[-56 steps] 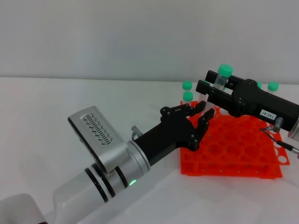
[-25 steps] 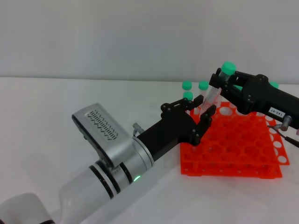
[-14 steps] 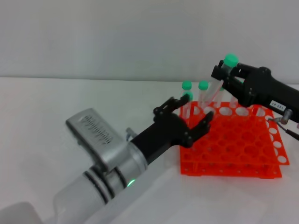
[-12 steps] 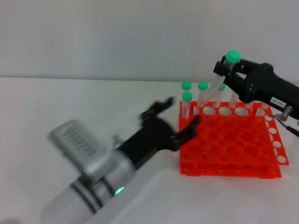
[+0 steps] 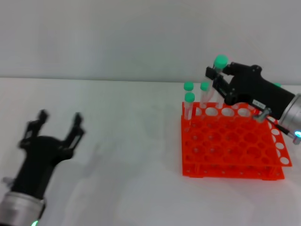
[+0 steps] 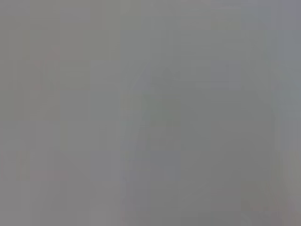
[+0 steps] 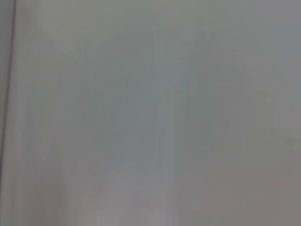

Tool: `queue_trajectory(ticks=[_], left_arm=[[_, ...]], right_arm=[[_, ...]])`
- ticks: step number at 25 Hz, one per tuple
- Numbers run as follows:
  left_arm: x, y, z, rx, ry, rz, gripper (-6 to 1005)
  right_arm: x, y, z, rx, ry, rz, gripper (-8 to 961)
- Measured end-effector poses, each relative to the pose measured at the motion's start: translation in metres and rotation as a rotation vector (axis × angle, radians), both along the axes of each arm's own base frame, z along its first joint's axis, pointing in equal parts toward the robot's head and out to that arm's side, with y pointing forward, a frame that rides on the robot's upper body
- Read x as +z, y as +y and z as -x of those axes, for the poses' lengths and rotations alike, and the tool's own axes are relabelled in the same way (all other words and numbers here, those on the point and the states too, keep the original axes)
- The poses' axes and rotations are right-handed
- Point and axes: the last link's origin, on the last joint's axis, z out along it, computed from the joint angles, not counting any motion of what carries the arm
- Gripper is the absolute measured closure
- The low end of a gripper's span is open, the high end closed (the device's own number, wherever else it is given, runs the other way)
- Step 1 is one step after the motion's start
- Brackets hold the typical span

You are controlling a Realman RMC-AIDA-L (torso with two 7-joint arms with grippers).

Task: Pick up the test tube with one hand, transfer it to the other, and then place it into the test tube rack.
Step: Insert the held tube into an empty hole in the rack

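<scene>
In the head view my right gripper (image 5: 217, 81) is shut on a clear test tube with a green cap (image 5: 220, 61). It holds the tube tilted over the back row of the orange-red rack (image 5: 235, 153), with the tube's lower end at the holes there. My left gripper (image 5: 59, 123) is open and empty at the near left, far from the rack. Both wrist views show only a plain grey surface.
Three other green-capped tubes (image 5: 189, 98) stand in the rack's back left corner. More green caps show behind my right gripper. The rack sits at the right of a white table (image 5: 127, 122) before a pale wall.
My left arm has pulled back from the rack to the near left, its fingers spread. My right gripper has brought the tube to the left and lower over the rack's back row.
</scene>
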Motion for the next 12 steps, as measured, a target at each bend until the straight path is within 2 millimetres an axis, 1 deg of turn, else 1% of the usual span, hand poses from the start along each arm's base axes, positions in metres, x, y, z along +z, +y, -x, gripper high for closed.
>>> queue_trajectory(ticks=[4,6,8,12], left_arm=[[0.010,-0.013,0.021,0.105,-0.029,-0.058,146],[0.014,-0.019,0.028,0.137,-0.038,-0.082,146],[0.016,-0.021,0.031,0.149,-0.037,-0.090,146],[0.016,-0.019,0.032,0.151,-0.030,-0.086,147]], right_arm=[[-0.009,0.000,-0.004,-0.021,-0.044,0.015,713],[-0.017,0.003,-0.003,-0.038,-0.087,0.017,710],[-0.021,0.004,0.000,-0.037,-0.105,0.020,708],[-0.027,0.006,0.006,-0.028,-0.127,0.031,703]])
